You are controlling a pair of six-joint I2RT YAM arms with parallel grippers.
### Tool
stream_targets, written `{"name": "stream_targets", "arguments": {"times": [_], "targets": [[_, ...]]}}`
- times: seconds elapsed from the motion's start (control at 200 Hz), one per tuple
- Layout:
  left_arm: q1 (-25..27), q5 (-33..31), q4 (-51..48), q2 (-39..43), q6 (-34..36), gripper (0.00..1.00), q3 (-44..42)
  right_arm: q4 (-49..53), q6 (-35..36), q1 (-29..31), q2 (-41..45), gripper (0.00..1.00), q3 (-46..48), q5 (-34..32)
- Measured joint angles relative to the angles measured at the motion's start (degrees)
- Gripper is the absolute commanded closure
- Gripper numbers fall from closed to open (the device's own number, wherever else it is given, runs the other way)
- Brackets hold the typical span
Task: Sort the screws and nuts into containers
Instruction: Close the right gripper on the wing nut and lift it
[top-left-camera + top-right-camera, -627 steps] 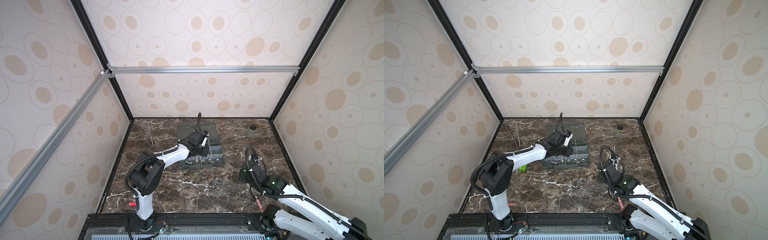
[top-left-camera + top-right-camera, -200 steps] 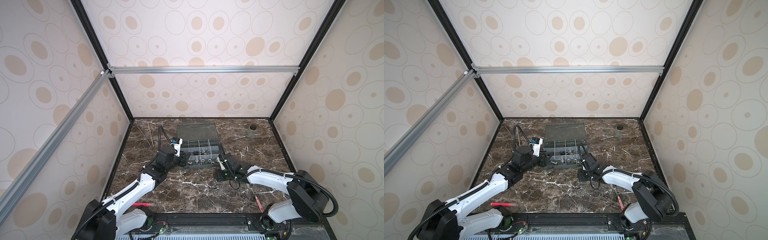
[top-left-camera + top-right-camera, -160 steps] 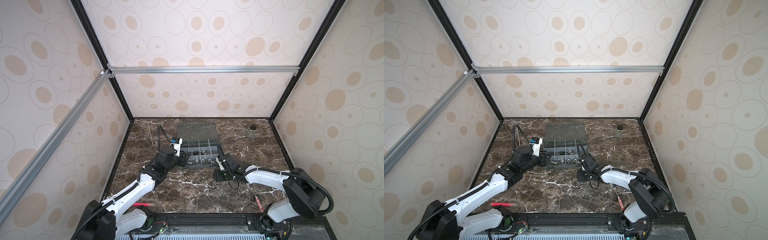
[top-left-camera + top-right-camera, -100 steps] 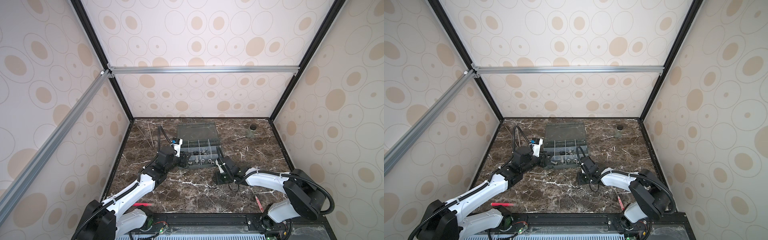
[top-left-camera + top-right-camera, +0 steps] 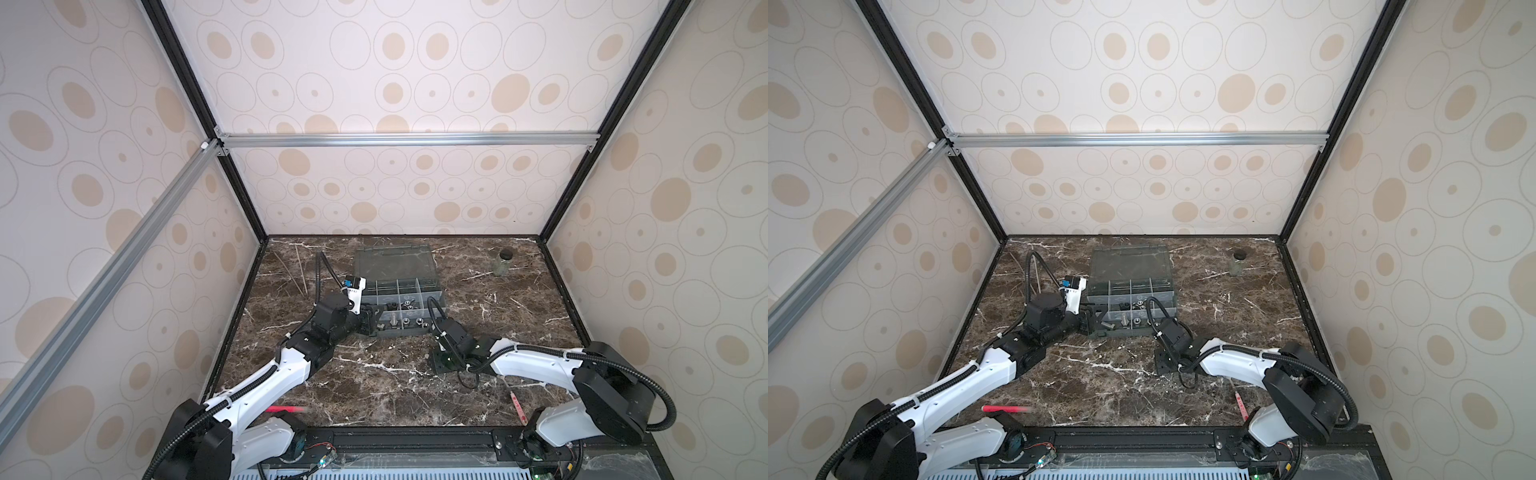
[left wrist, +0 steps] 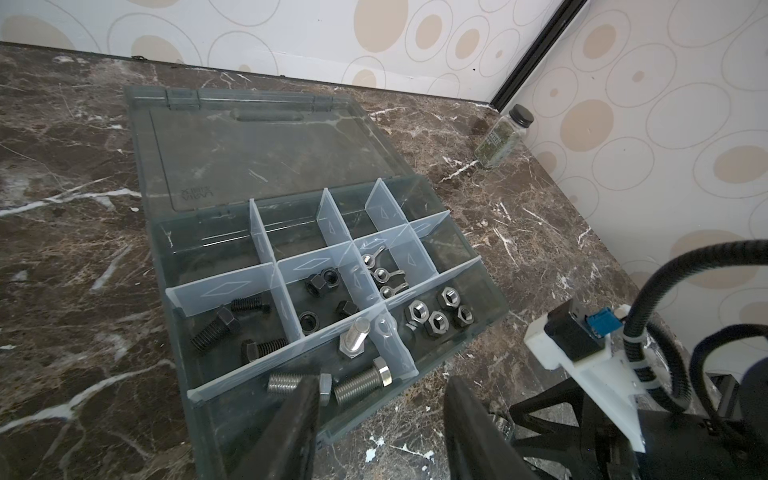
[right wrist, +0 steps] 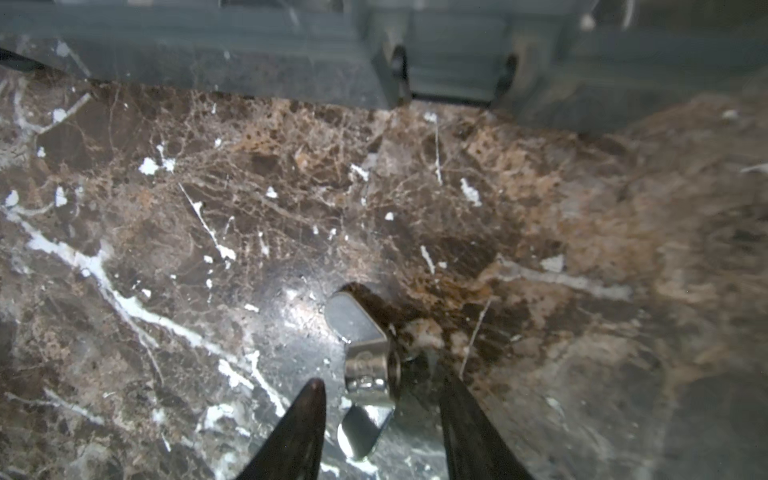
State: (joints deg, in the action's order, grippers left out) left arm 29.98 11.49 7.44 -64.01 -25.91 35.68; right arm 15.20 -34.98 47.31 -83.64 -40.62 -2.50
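we hold the right gripper (image 7: pixel 380 386) low over the brown marble table (image 7: pixel 208 208), jaws apart either side of a small silver wing nut (image 7: pixel 368 365), ready to pinch it. our left gripper (image 6: pixel 380 384), spread and empty, straddles the near wall of the grey plastic organizer box (image 6: pixel 160 257), where silver screws (image 6: pixel 361 380) and hex nuts (image 6: pixel 436 320) lie sorted. that wall stands close ahead, so we should lift before crossing.

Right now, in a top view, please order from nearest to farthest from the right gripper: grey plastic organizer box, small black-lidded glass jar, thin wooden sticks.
From the right gripper:
1. Grey plastic organizer box, just beyond it.
2. Small glass jar with black lid, back right.
3. Thin wooden sticks, back left.
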Motion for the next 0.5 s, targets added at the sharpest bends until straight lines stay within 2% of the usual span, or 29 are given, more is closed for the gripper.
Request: {"name": "stream_targets", "arguments": {"times": [0.5], "targets": [[-0.02, -0.07, 0.63, 0.07, -0.09, 0.51, -0.74, 6.88, 2.27, 4.00, -7.96, 0.66, -8.15, -5.49]]}}
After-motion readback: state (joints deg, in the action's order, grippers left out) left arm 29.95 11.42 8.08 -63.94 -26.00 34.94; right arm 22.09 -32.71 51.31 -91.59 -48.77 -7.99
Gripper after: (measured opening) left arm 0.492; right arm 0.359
